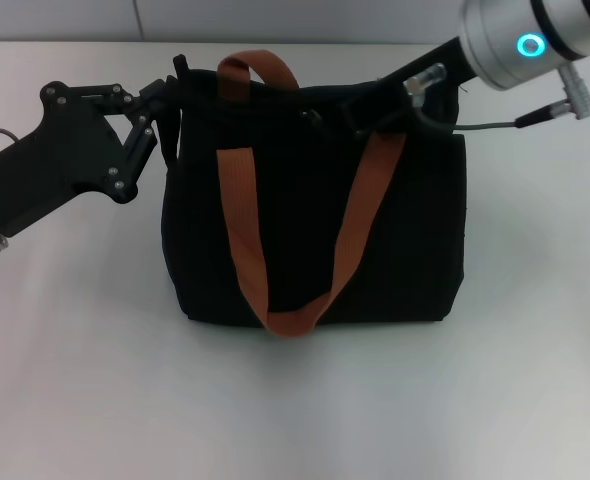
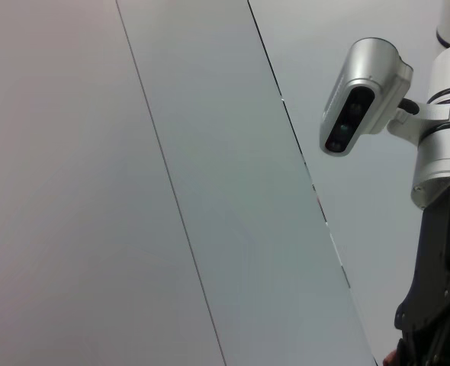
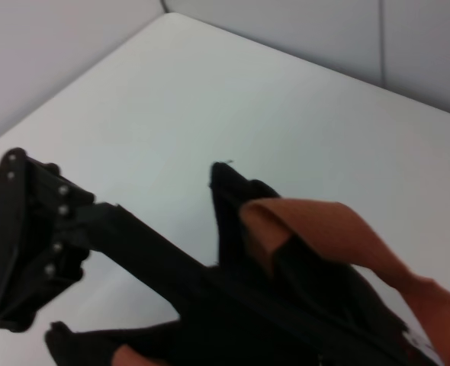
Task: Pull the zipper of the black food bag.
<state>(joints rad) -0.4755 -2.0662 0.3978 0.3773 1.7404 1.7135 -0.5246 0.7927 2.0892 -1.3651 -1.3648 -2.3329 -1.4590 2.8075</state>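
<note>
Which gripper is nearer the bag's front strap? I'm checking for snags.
Right. The right gripper is at the bag top beside the strap's upper end; the left gripper is at the bag's far left corner.

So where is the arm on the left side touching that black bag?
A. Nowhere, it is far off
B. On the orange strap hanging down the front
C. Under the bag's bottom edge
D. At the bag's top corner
D: the left gripper reaches to the top corner of the black food bag, well above the front strap.
</note>
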